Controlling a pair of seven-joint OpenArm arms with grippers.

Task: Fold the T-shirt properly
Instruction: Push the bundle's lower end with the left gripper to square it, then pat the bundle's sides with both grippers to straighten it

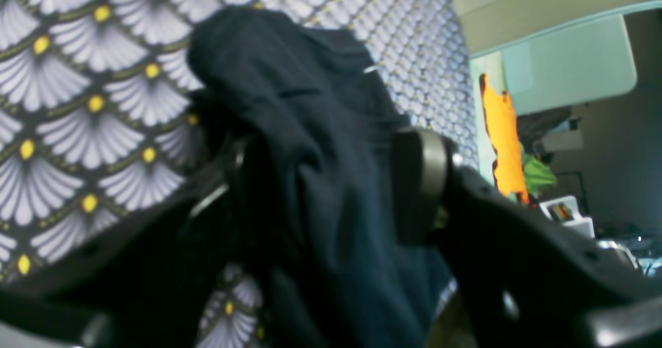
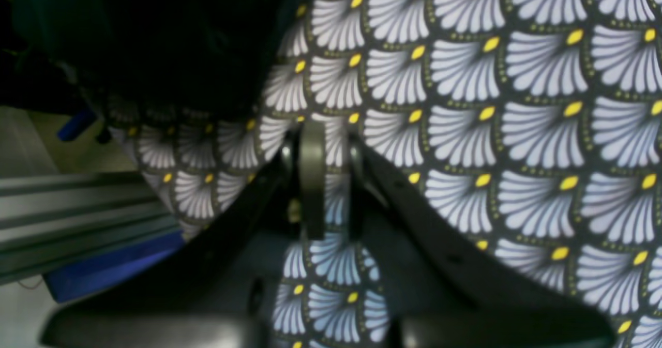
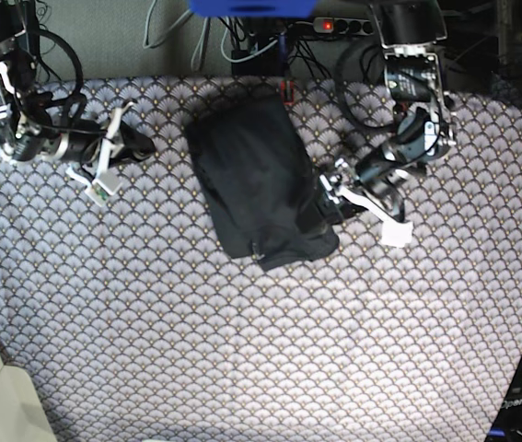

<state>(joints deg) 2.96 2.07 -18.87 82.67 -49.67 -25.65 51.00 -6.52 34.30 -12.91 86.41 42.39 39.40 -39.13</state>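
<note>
I see the dark charcoal-black soft cotton T-shirt (image 3: 259,182) folded into a narrow slab on the table's scallop-patterned white-grey tablecloth (image 3: 242,350). My left end effector (image 3: 327,204) sits at the shirt's lower right corner, fingers apart with nothing between them. My right end effector (image 3: 139,145) is raised above the cloth with its fingers together and nothing between them, well apart from the shirt.

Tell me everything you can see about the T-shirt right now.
The T-shirt is plain dark charcoal, soft matte fabric with no print showing. It lies folded into a long, roughly rectangular bundle, angled on the scallop-patterned tablecloth near the table's far middle. Its near end is rumpled. The left gripper sits at that lower corner, and the left wrist view shows fabric beyond its spread fingers. The right gripper is well clear.
</note>
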